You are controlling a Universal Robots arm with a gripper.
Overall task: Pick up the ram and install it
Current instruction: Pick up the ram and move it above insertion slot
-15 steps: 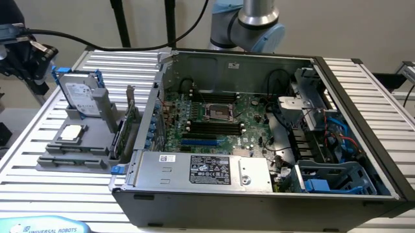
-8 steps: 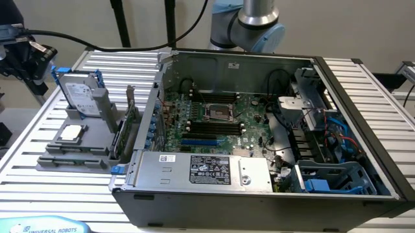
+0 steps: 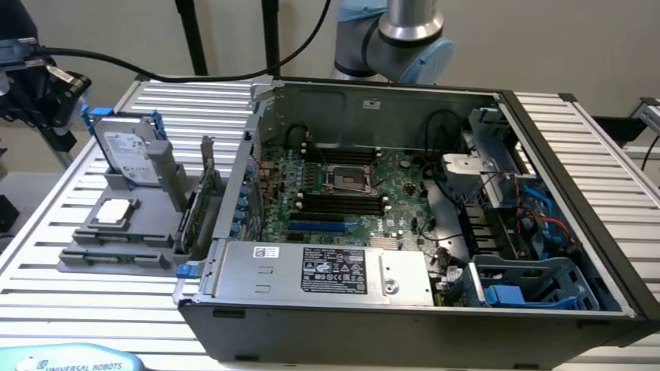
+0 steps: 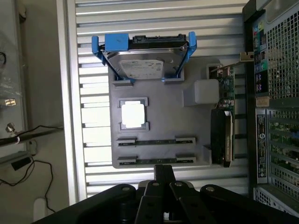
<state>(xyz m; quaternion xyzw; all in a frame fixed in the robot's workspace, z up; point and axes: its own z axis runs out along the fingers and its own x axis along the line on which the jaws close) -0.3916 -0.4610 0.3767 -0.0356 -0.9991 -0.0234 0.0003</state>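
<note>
Ribbed metal table (image 3: 62, 301); on its grey tray (image 4: 187, 126), nine o'clock from the case (image 3: 413, 325) in the exterior view, seemingly the ram (image 4: 156, 160): light, stiff, fragile, best pinched mid-length. Whether the gripper (image 4: 164, 179) is clenched, I cannot tell.

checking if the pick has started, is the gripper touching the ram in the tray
Apart. The exterior view shows the ram bare in its grey tray, nothing on it; the gripper hangs above.

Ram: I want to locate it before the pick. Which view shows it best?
The wrist view: it looks down onto the grey holder, where the ram shows as thin dark strips, edge-up between clips. The exterior view sees the ram obliquely, at the holder's end nearest the camera, too thin to make out well.
</note>
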